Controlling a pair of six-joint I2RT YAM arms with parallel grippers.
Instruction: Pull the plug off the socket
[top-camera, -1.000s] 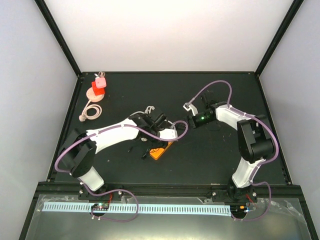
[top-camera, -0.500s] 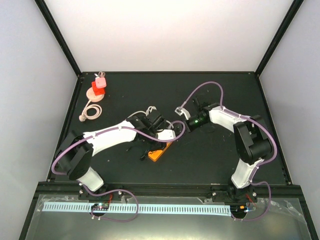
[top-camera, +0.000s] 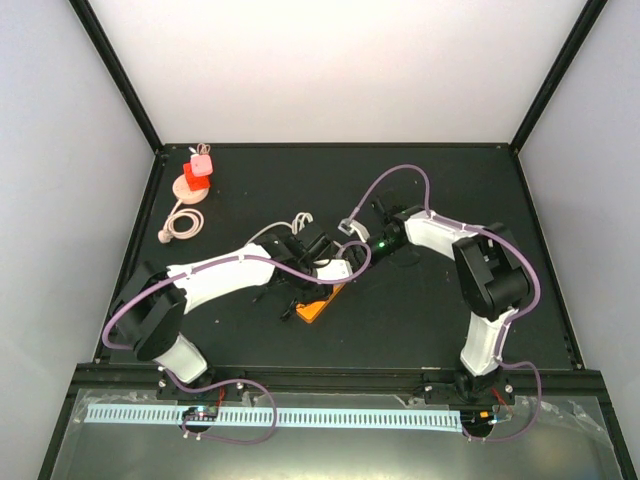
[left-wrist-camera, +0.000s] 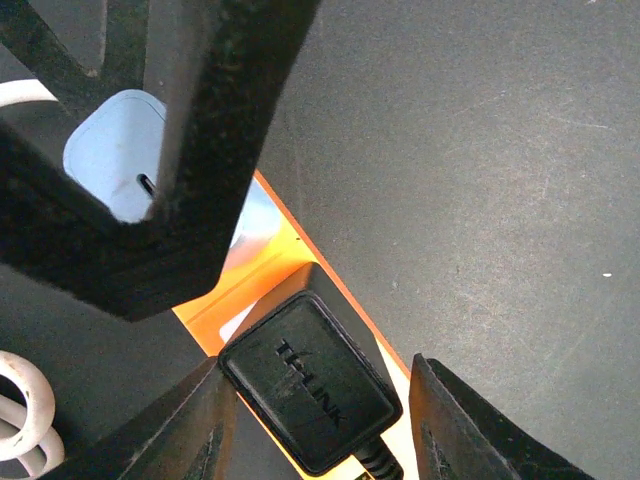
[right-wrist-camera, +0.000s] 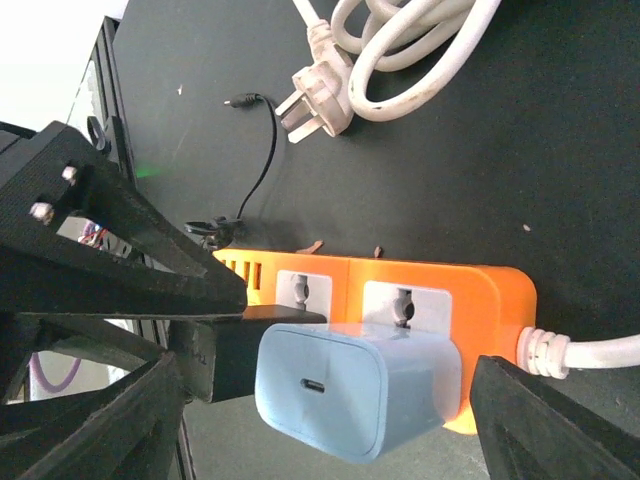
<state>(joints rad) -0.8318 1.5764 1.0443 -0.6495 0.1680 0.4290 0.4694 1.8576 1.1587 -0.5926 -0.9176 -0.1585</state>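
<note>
One left hand (left-wrist-camera: 318, 365) astride black plug (left-wrist-camera: 300, 395)

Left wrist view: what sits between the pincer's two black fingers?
A black rectangular TP-Link plug, seated in the orange plastic socket strip. The left pincer straddles it, as the left wrist view shows.

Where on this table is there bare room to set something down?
Bare table runs along the far right, beyond the right arm, and near the front between the orange power strip and that arm's base. The middle is crowded: the left arm, the strip, a white cord. The far left corner holds pink and red items.
</note>
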